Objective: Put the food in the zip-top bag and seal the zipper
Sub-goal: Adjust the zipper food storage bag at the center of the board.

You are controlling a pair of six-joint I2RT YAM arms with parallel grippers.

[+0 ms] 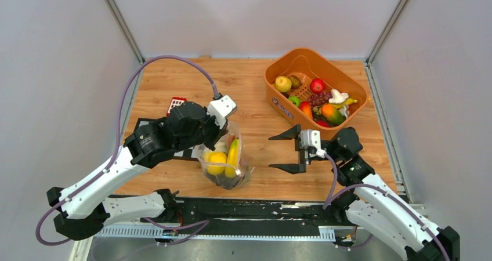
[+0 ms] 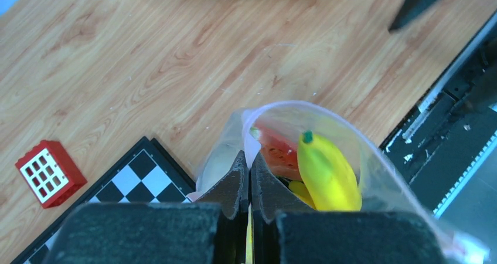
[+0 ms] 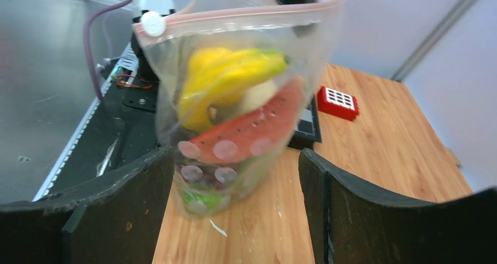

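Here, the left gripper (image 2: 250, 158) is clenched on the rim of the zip-top bag (image 1: 223, 162), its two black fingers pressed together over the plastic and holding the bag upright just above the wooden table (image 1: 243, 87), beside the checkerboard (image 2: 140, 179) and the red block (image 2: 50, 173). Inside the bag, a banana (image 2: 328, 176) stands on end against a watermelon slice (image 3: 246, 135), with more toy pieces packed beneath. The mouth gapes in a loop on the far side of the pinch. The right gripper (image 1: 272, 152) is spread wide and holds nothing. It points straight at the bag from the robot's right, a short way off, its forearm bent low in front of the orange basket (image 1: 290, 64), where other food (image 1: 316, 98) lies. In the right wrist view the bag sits framed between the open fingers, and the zipper (image 3: 246, 14) runs crosswise along the top, above finger level. The free right arm is the one placed to press the strip, and would likely need to rise first.
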